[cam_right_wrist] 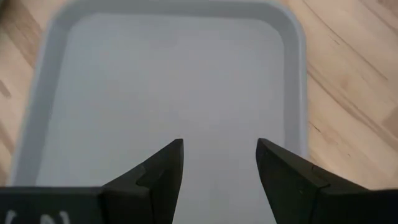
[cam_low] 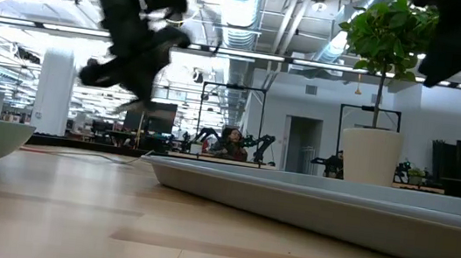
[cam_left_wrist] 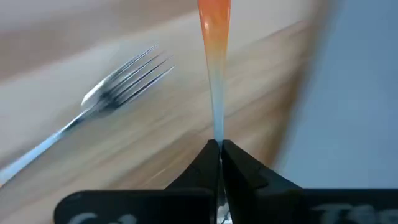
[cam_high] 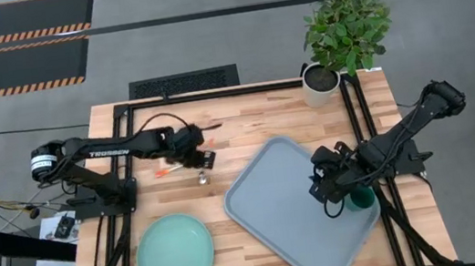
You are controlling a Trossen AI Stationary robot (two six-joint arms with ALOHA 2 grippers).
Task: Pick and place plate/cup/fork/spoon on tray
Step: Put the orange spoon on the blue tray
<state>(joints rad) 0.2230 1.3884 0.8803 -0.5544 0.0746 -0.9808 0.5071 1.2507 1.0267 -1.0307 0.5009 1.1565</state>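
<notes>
My left gripper (cam_high: 205,157) is shut on the spoon (cam_left_wrist: 214,74), above the table left of the tray (cam_high: 273,193). Its orange handle end (cam_left_wrist: 214,18) points away from the fingers, and its head shows in the high view. The fork (cam_left_wrist: 118,84) lies flat on the wood beside it, prongs toward the tray, and also shows in the high view (cam_high: 190,174). My right gripper (cam_right_wrist: 219,163) is open and empty over the tray, beside the dark green cup (cam_high: 361,198), which stands on the tray. The mint-green plate (cam_high: 175,254) lies on the table at the near left. My left gripper pinches the spoon's silver shaft (cam_left_wrist: 217,127) between its two fingertips. The shaft runs on straight ahead of the fingers to the orange end. The spoon's head shows past the fingers in the high view. The spoon seems lifted off the wood.
A white pot with a leafy plant (cam_high: 321,83) stands at the table's far right corner. Black frame rails (cam_high: 214,95) run along the table's far and side edges. Bare wood lies between the plate and the tray.
</notes>
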